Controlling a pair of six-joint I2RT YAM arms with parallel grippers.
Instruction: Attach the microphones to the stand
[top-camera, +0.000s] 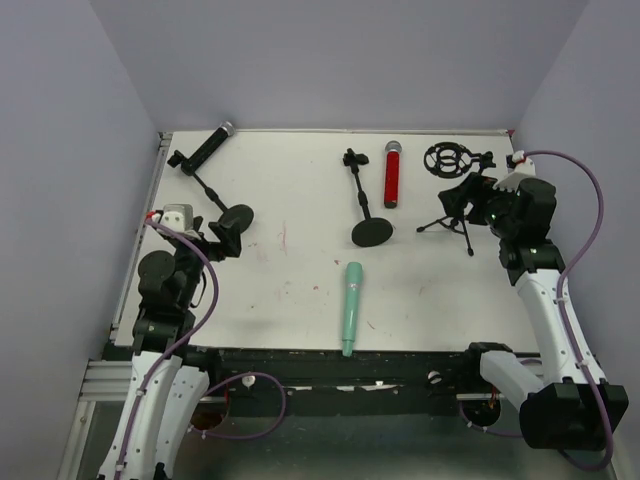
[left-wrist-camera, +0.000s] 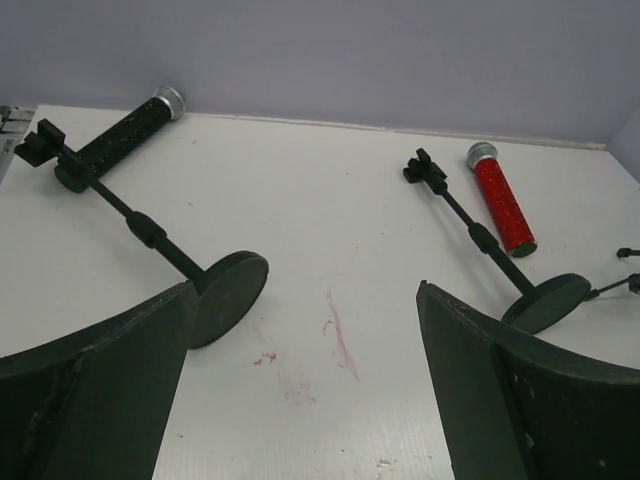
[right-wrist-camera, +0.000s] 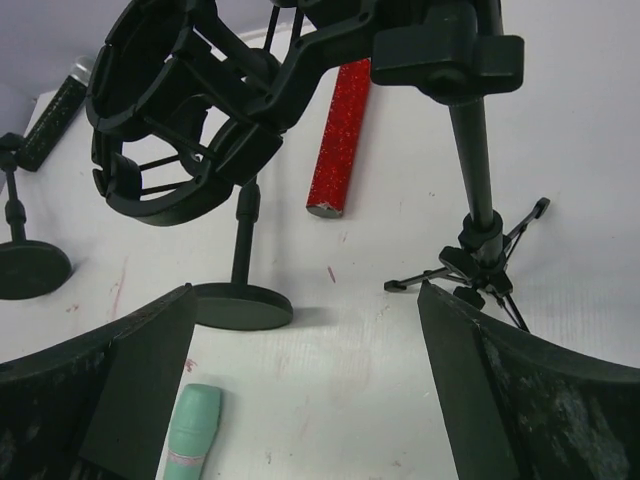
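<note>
Microphones lie on the table (top-camera: 300, 200) — black mic (top-camera: 210, 146) at eleven o'clock, its tail by the left stand (top-camera: 207, 188), red mic (top-camera: 393, 173) at one beside the middle stand (top-camera: 371, 232), green mic (top-camera: 351, 307) at six. Left gripper (top-camera: 228, 240) at nine and right gripper (top-camera: 468, 195) at three by the tripod (top-camera: 447, 222) both gape wide — holding nothing.

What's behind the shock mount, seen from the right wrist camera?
The red microphone lies on the table behind the shock mount; its mesh head is covered. The upper pole of a round-base stand is hidden too.
</note>
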